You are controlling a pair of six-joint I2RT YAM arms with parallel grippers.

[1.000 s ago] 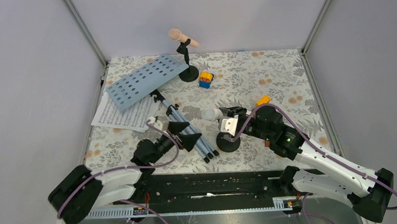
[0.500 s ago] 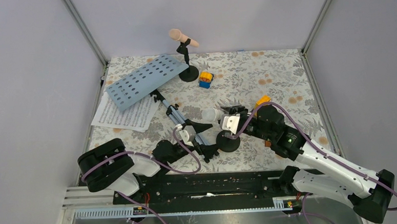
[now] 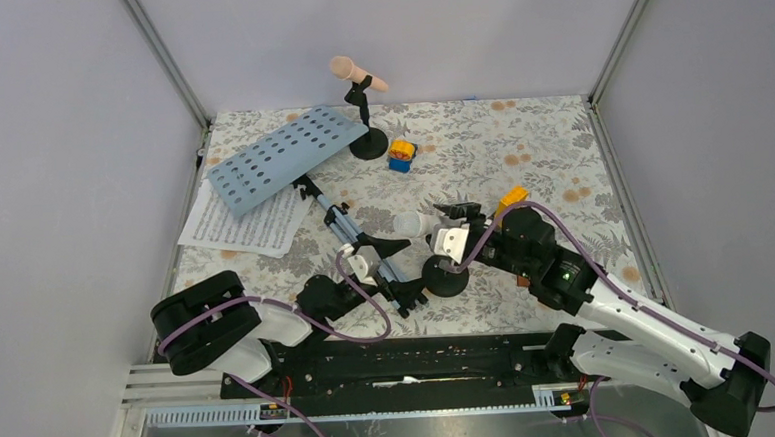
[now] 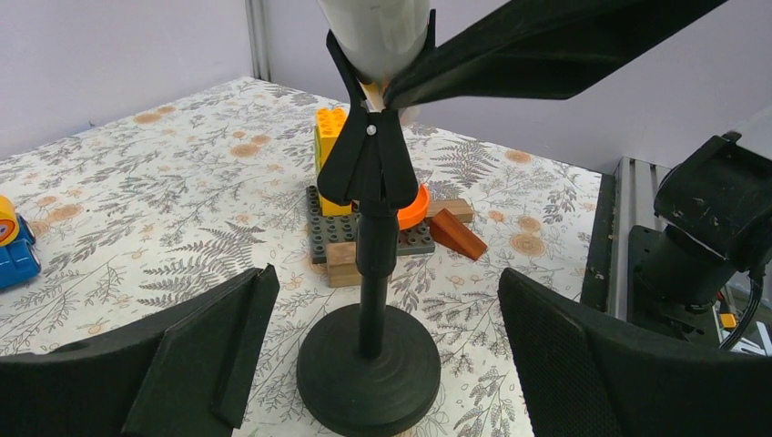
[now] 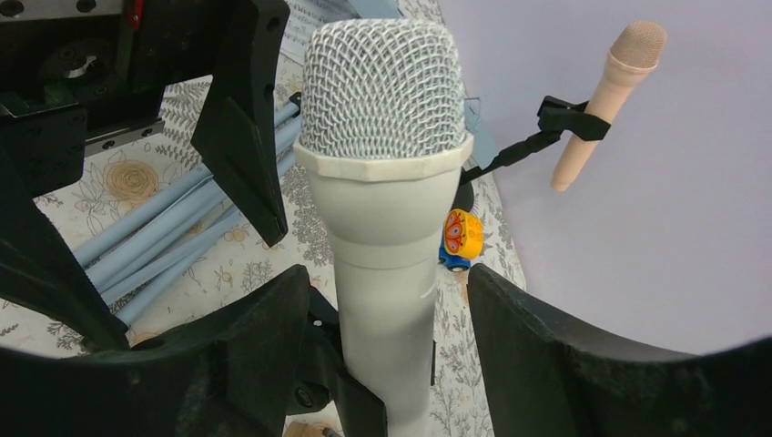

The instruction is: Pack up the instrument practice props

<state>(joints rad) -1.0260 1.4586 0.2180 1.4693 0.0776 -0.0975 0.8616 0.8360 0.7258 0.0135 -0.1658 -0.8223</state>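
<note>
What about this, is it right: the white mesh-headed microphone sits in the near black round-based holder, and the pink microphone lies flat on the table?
Not quite. The pink microphone is not flat on the table; it is clipped in the far black round-based holder, as the top external view shows. The white mesh-headed microphone does sit in the near holder.

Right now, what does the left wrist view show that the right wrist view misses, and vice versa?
Only left wrist: the round base of the near mic holder, with toy blocks and brown wooden blocks behind it. Only right wrist: the mesh head of the white microphone, the pink microphone, the blue tripod legs. Both: the white microphone's body and the small blue-and-yellow toy.
</note>
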